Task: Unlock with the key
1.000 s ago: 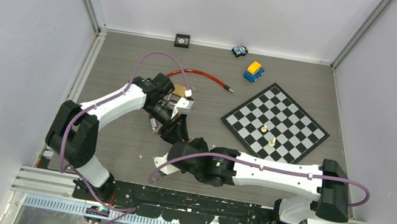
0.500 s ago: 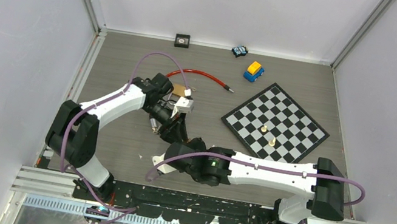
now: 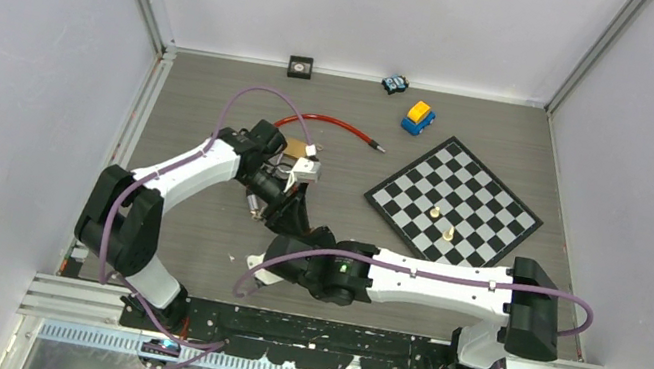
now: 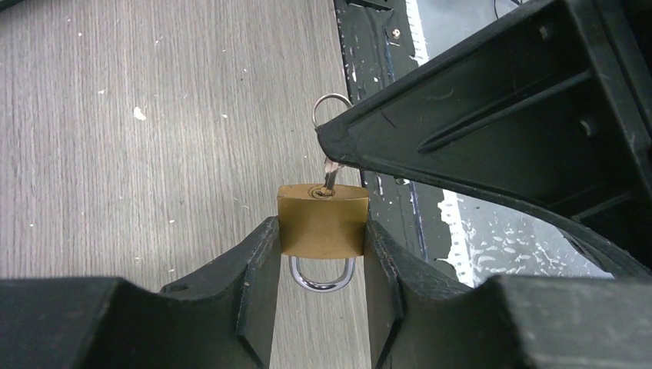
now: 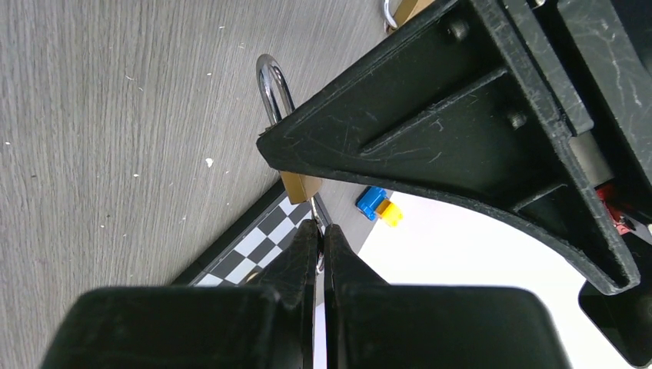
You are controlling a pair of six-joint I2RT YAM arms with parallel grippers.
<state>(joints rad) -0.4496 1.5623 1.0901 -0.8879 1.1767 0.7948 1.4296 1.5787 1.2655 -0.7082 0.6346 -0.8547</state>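
On your bench (image 3: 215, 104), a chessboard (image 3: 481, 207) with two pale pieces (image 3: 436, 211) lies right, a yellow-and-blue toy car (image 3: 418, 116) and small dark toy (image 3: 394, 84) behind it, a red cable (image 3: 338, 125) left, a black block (image 3: 300, 65) by the wall.

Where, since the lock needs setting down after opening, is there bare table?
Bare table: front left, right of the left arm, and back left between the red cable and the wall. Crowded: mid-table around the padlock, and right, at the chessboard and toy cars.
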